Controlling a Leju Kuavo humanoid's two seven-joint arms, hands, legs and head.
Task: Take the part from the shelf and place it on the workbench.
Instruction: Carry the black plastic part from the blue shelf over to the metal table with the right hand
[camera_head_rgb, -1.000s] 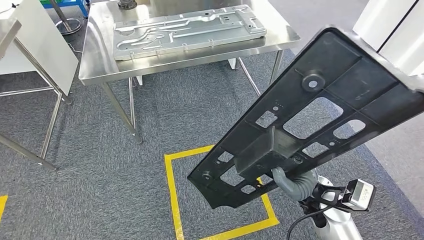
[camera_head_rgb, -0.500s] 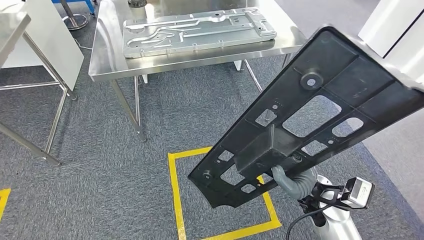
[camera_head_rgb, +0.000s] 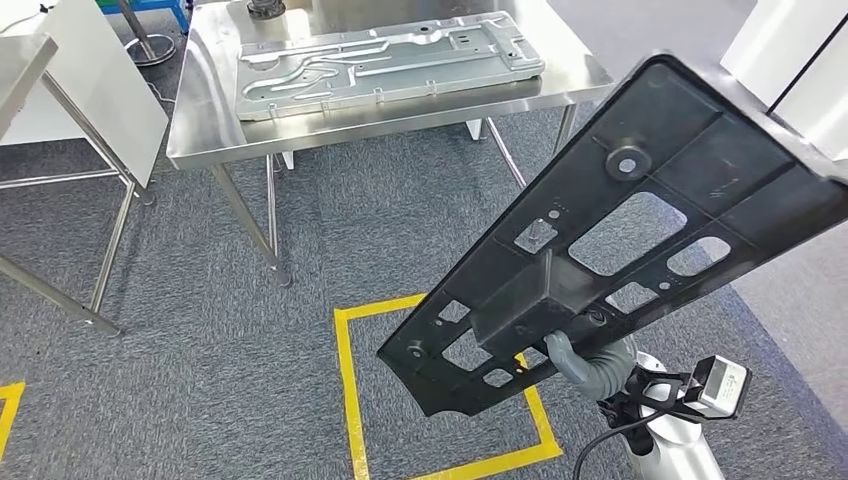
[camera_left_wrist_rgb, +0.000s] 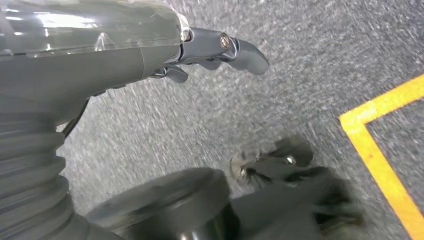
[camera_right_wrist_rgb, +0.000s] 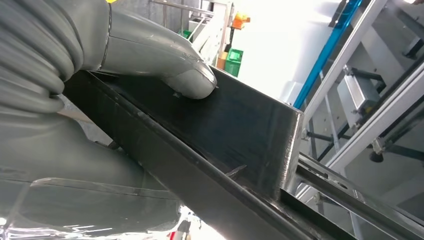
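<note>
Seen from the head view, a grey, coarse-textured carpet covers the floor, with one square outline of yellow tape stuck to it and a corner of a second yellow mark at the far left edge. At the left edge stands a steel-legged frame carrying a flat white panel. Further in, a stainless steel bench with a smooth, reflective top and thin tubular legs carries one long, pale grey stamped metal plate, ribbed with raised channels and lying flat. To the right, the part, a long, flat, matte black panel with ribs, several rectangular and rounded cut-outs and a raised box-shaped block near its middle, is held tilted in the air above the carpet, well apart from the bench. The right robot hand, grey and rubbery with a ribbed cover, clamps the part's long edge near the middle; in the right wrist view its thumb presses on the black block. In the left wrist view the left robot hand hangs over the carpet, holding nothing, its dark fingers slightly curled and apart. No readable writing is visible.
</note>
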